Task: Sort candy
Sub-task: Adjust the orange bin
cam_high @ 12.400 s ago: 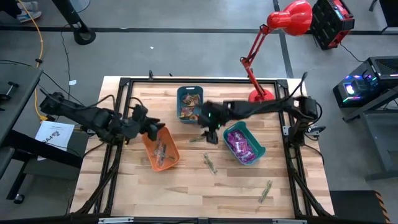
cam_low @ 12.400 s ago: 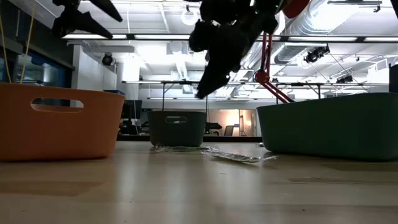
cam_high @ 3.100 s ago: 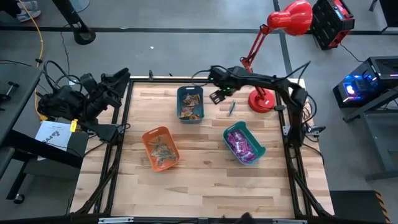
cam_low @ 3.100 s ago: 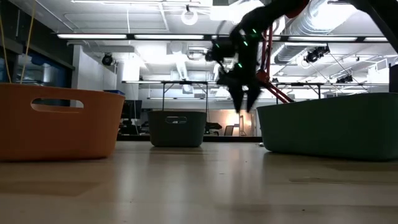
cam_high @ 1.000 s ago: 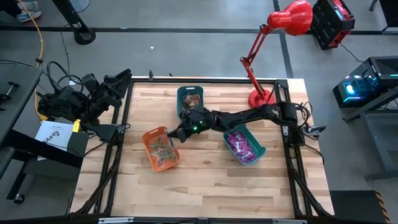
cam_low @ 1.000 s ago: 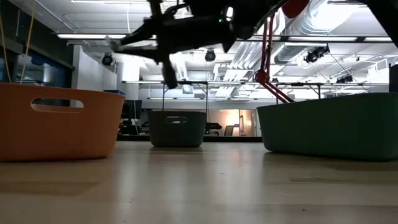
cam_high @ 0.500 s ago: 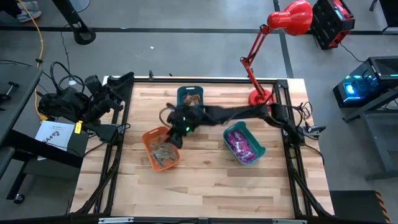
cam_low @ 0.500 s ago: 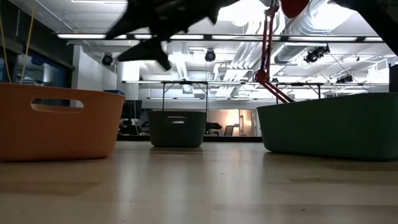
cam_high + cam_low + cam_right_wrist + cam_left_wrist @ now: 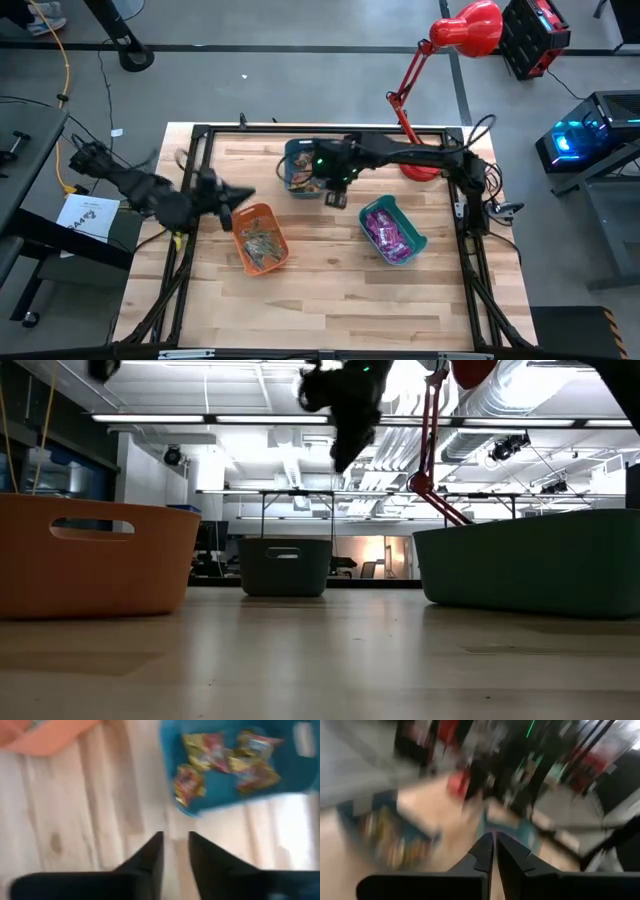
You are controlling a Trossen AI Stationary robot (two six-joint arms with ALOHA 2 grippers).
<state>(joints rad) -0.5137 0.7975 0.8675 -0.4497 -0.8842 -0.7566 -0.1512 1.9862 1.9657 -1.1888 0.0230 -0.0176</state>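
Left tool [image 9: 494,851] shut, empty, above wood table [image 9: 340,290]; right tool [image 9: 175,851] slightly parted, empty, beside blue bin [image 9: 303,165].

blue bin [image 9: 305,166]: table rear | orange bin [image 9: 259,238]: front-left | teal bin [image 9: 392,230]: front-right

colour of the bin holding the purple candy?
Teal bin; purple candy inside. Clearest in the high view.

orange bin [image 9: 95,555], dark bin [image 9: 284,566] and teal bin [image 9: 530,563] stand on the table [image 9: 320,660], a pincer [image 9: 345,455] above.
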